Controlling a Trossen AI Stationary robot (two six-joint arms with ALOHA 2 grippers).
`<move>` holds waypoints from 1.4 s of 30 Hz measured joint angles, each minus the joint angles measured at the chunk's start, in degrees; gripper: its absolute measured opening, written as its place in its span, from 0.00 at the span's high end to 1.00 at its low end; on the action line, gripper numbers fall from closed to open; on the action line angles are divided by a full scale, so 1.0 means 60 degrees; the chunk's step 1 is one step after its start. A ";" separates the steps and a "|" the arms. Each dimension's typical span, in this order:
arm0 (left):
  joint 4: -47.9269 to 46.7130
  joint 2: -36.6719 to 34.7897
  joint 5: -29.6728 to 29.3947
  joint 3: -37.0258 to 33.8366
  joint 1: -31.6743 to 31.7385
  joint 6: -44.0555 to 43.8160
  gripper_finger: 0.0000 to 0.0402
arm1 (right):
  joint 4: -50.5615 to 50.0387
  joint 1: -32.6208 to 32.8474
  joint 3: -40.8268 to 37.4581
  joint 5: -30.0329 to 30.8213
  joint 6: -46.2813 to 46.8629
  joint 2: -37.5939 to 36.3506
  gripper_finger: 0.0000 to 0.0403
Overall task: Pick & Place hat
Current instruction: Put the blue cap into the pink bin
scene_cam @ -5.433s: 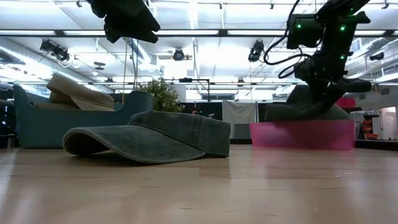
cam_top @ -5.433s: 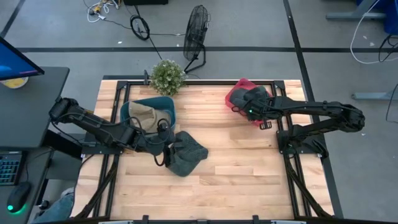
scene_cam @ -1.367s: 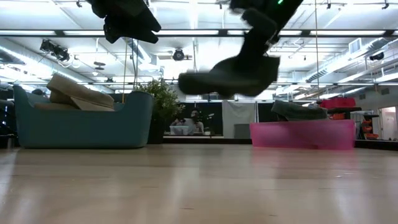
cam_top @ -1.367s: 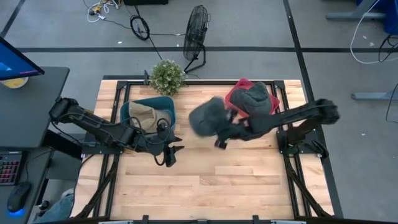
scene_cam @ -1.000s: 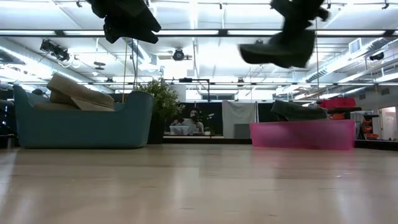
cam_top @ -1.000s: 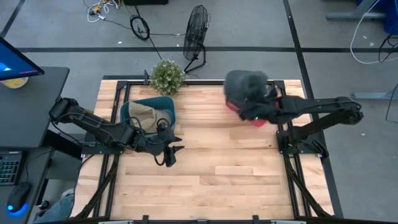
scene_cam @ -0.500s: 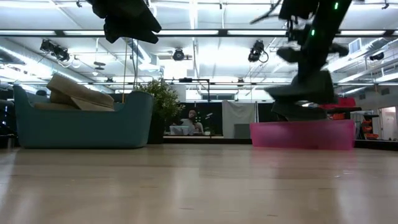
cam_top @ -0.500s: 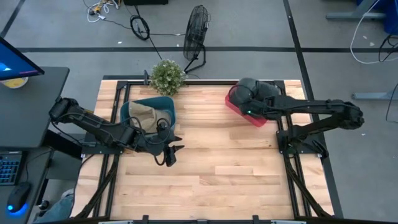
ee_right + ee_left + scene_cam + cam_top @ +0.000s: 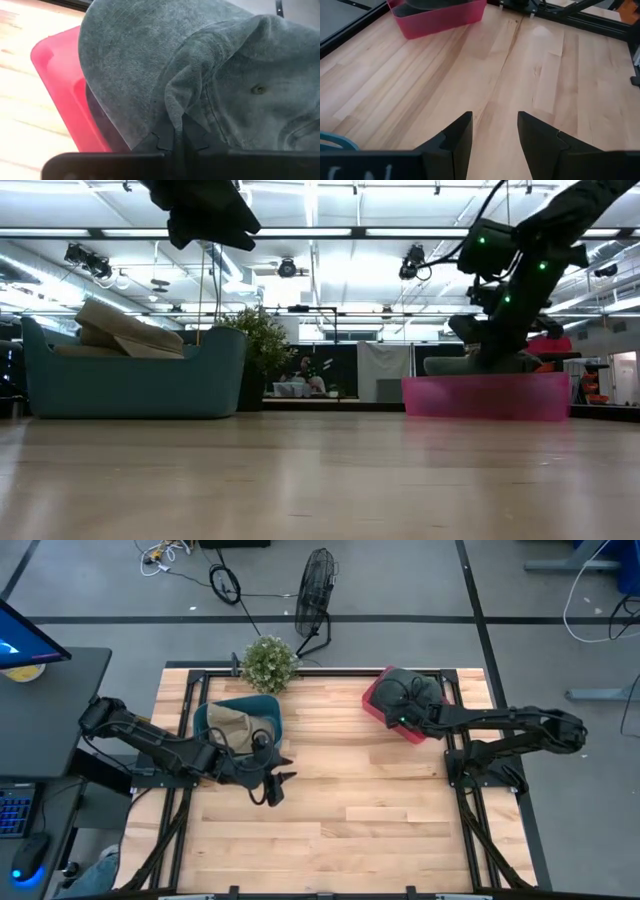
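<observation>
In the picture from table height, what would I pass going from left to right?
Teal bin with tan hats → left gripper hanging above → plant → pink bin, where the right gripper holds a grey hat.

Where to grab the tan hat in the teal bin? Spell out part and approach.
Grip the tan hat by its raised folded edge, which pokes above the teal bin rim in the low view. Come from above: the bin walls block the sides. The left gripper, open, is nearest.
</observation>
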 joint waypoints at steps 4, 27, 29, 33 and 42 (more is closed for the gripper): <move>-0.0003 0.0000 -0.0021 0.0000 0.0003 -0.0003 0.60 | 0.0013 -0.0046 -0.0032 -0.0136 -0.0040 0.0000 0.96; 0.0000 0.0000 -0.0017 0.0000 -0.0001 -0.0018 0.60 | -0.4300 0.0198 0.2965 -0.0393 -0.1022 0.0004 0.55; 0.0000 0.0000 -0.0017 0.0000 -0.0001 -0.0018 0.60 | -0.4580 0.0314 0.3366 -0.0380 -0.1229 0.0000 0.54; 0.0000 0.0000 -0.0017 0.0000 -0.0001 -0.0018 0.60 | -0.4841 0.0475 0.4113 -0.0358 -0.1864 0.0000 0.54; 0.0000 0.0000 -0.0017 0.0000 0.0000 -0.0018 0.60 | -0.4717 0.0136 0.4431 0.0578 -0.2743 0.0000 0.57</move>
